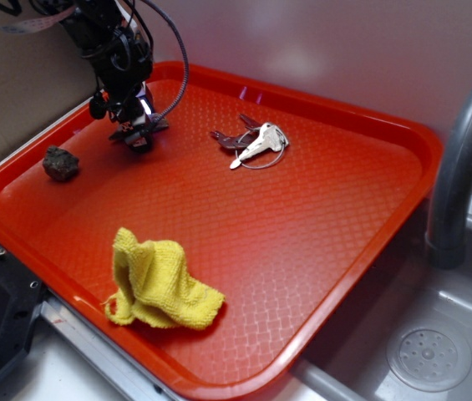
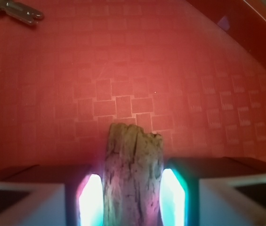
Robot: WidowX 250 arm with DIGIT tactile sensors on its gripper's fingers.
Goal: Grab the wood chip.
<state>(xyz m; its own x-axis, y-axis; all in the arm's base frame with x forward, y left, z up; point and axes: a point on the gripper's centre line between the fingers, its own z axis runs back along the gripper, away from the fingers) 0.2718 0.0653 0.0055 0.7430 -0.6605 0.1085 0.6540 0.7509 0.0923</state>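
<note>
A rough grey-brown wood chip (image 2: 133,174) is held between the two jaws of the black robot gripper (image 1: 138,134). In the wrist view, the jaws are seen pressed against both sides of the chip, and its broken end sticks out past them. The gripper is seen low over the far left corner of the big red plastic tray (image 1: 319,276). A dark lumpy rock (image 1: 60,164) is found on the tray, near the gripper and closer to the tray's left rim. A bunch of silver metal keys (image 1: 253,143) is laid near the tray's far rim. A crumpled yellow cloth (image 1: 159,284) is laid near the tray's front rim, well apart from the gripper.
</note>
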